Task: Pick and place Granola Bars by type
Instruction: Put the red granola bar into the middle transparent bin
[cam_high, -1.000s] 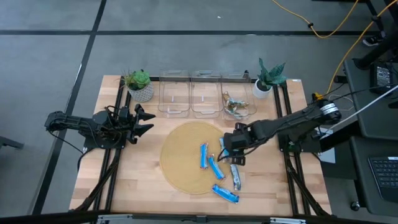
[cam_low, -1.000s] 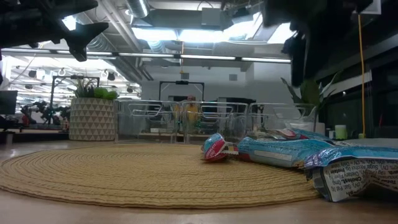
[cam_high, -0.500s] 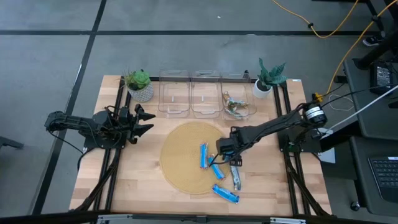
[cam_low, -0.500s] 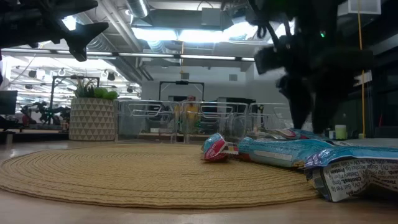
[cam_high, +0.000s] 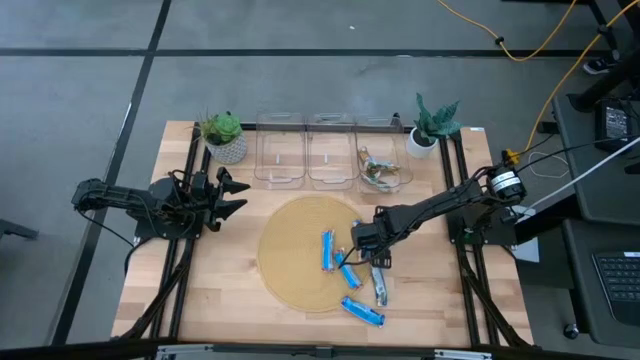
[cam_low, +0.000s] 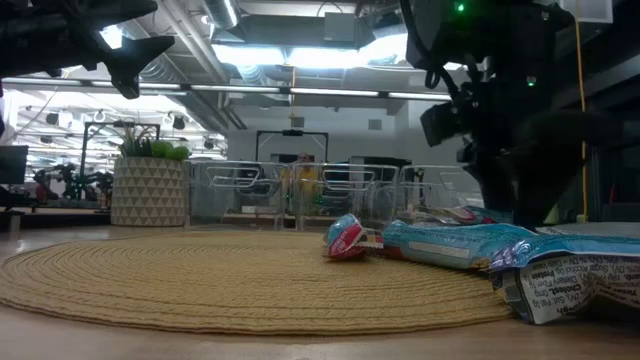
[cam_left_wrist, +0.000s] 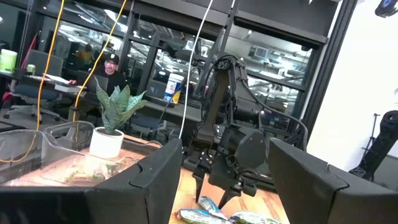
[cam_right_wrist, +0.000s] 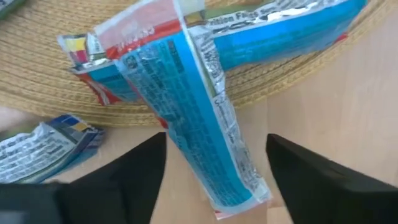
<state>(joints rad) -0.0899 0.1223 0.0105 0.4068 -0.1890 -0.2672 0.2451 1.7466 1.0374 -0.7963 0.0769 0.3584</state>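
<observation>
1. While the left gripper (cam_high: 238, 193) waits apart beside the worktop's (cam_high: 215, 285) left edge, the right gripper (cam_high: 352, 252) straddles a blue granola bar (cam_right_wrist: 193, 118), fingers spread.
2. That bar lies at the woven mat's (cam_high: 290, 250) rim.

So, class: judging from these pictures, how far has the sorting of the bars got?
Done: a few bars lie in the right-hand bin; the other two look empty. In hand: the right gripper, open, straddles a blue bar at the mat edge. Left: four bars by the mat. The left gripper waits, open.
</observation>
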